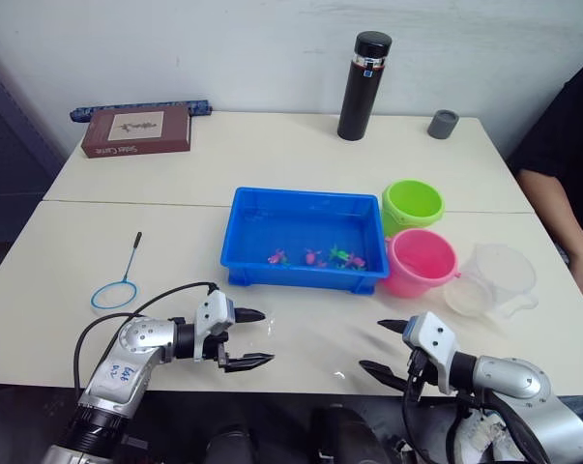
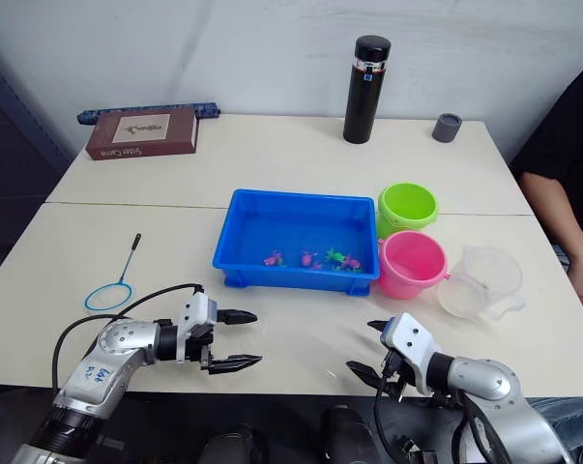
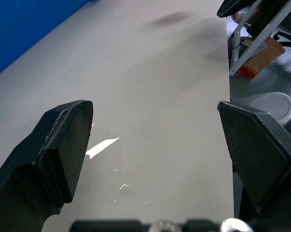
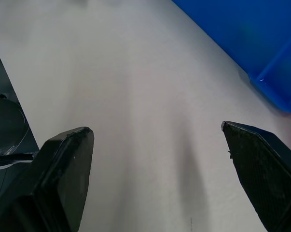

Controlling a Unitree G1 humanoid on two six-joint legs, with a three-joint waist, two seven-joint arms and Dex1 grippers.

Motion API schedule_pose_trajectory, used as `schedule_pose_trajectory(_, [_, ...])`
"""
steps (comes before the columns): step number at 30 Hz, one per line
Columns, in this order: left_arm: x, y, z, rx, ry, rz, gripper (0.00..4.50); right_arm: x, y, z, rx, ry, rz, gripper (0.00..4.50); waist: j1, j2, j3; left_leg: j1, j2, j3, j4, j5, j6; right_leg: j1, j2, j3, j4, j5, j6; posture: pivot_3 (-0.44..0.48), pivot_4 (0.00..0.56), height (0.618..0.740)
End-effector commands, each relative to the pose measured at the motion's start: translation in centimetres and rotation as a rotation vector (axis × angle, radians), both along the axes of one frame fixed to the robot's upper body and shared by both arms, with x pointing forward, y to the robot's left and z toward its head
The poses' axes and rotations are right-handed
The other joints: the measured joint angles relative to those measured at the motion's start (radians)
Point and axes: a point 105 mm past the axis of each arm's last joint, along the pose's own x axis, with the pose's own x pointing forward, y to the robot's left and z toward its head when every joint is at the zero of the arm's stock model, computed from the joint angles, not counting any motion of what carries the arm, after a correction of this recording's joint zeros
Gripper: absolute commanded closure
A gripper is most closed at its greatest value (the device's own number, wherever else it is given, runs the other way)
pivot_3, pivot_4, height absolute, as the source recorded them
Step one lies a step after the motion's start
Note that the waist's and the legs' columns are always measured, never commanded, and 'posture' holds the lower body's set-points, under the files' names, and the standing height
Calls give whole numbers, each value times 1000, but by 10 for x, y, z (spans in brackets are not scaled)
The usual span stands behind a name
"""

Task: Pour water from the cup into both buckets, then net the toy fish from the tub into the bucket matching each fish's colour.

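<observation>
We see both arms low over the desk (image 1: 301, 174), left gripper (image 1: 251, 339) and right gripper (image 1: 381, 347) fingers apart, empty; blue tub (image 1: 306, 278) just beyond.

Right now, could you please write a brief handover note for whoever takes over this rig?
Left gripper: open, empty, over the table's near edge.
Right gripper: open, empty, near the front edge too.
The net lies on the table on the robot's left, untouched.
The tub sits mid-table with the pink and green toy fish in it.
The green bucket and pink bucket stand right of the tub; the cup is right of the pink one.
Done: no fish netted; whether water has been poured cannot be told.
Left: pour if needed, then net and sort all fish.
</observation>
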Motion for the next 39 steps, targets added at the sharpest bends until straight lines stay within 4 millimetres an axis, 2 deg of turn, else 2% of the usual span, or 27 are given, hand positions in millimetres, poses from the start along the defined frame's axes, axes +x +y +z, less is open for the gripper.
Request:
schedule_pose_trajectory(1, [0,-1,12,-7,-38,-20,50,1,1,9,14,-52,-6,0,0,0,0,0,0,0,0,0,0,0,0,0,0,0,0,0,150,740])
schedule_pose_trajectory(7, [7,-7,20,-42,-14,-16,50,7,-9,10,15,-111,-124,0,1,0,0,0,0,0,0,0,0,0,0,0,0,0,0,0,150,740])
schedule_pose_trajectory(10, [4,-23,49,-145,17,-114,50,-4,-16,23,68,-110,-202,0,6,0,0,-1,0,0,0,0,0,0,0,0,0,0,0,0,150,740])
schedule_pose_trajectory(13, [3,-32,67,-183,29,-166,50,-14,-22,35,113,-113,-268,0,16,1,0,-1,0,-2,-1,0,0,0,0,-1,-1,0,0,0,150,740])
schedule_pose_trajectory(18, [-1,-50,108,-240,24,-310,50,-32,-54,54,197,-130,-543,0,23,1,0,-1,0,-1,-1,0,-1,0,2,0,-1,0,0,0,150,740])
schedule_pose_trajectory(21, [4,-59,131,-286,10,-344,50,-38,-82,55,196,-154,-741,0,24,1,0,-1,0,-2,-1,0,-1,0,2,1,-1,0,0,0,150,740])
schedule_pose_trajectory(24, [10,-67,147,-304,-21,-369,50,-40,-120,54,189,-191,-975,0,20,1,0,-1,-2,-1,-1,0,-1,0,3,1,-1,0,0,0,150,740])
schedule_pose_trajectory(30, [13,-74,155,-308,-44,-391,50,-39,-174,46,160,-235,-1262,0,18,3,1,0,-5,-1,-2,1,-2,0,3,3,-1,0,0,0,150,740])
schedule_pose_trajectory(35, [17,-78,161,-317,-69,-386,50,-22,-193,40,167,-245,-1338,0,18,4,1,0,-6,-1,-3,2,-3,0,4,3,-2,0,0,0,150,740])
schedule_pose_trajectory(39, [19,-79,164,-326,-82,-376,50,-13,-200,36,171,-244,-1373,0,19,6,1,0,-6,-1,-3,2,-2,0,3,4,-2,0,0,0,150,740])
